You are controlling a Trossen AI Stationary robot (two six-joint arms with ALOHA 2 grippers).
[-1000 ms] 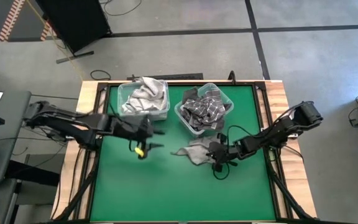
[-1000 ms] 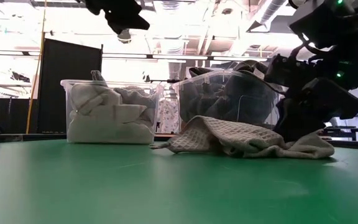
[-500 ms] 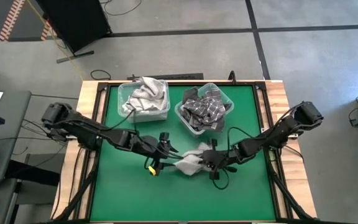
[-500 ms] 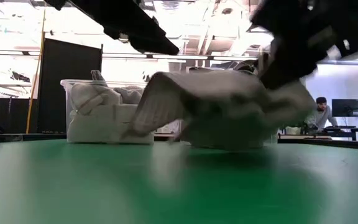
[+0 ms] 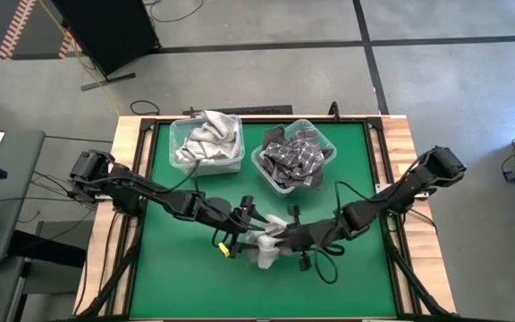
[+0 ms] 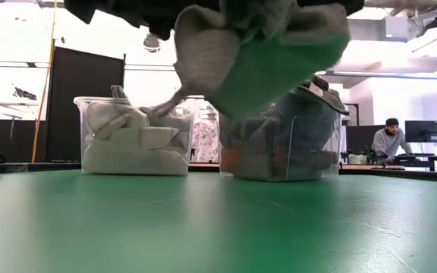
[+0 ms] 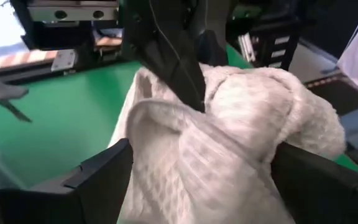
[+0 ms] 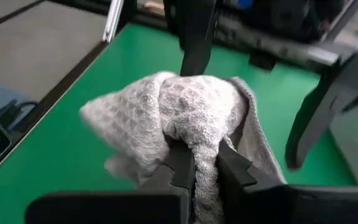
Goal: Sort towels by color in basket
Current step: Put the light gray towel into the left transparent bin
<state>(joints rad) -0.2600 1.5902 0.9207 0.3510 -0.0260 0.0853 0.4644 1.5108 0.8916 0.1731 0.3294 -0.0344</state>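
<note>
The light grey towel (image 8: 185,118) at the frame's centre is soft cloth with a rough waffle weave. The table (image 5: 177,286) has a matt green top inside a pale wood frame (image 5: 101,259). Both bins (image 6: 135,136) are clear, glossy plastic; the left holds pale cloth, the right bin (image 6: 283,144) darker checked cloth. The fingers (image 7: 98,180) look like matt black plastic.

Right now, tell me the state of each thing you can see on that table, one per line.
Light grey towel: bunched up, lifted off the table, held between both arms.
Right gripper: fingers shut on the light grey towel.
Left gripper: fingers open on either side of the towel.
Left bin: holding pale towels.
Right bin: holding dark and checked towels.
Table: green.
</note>
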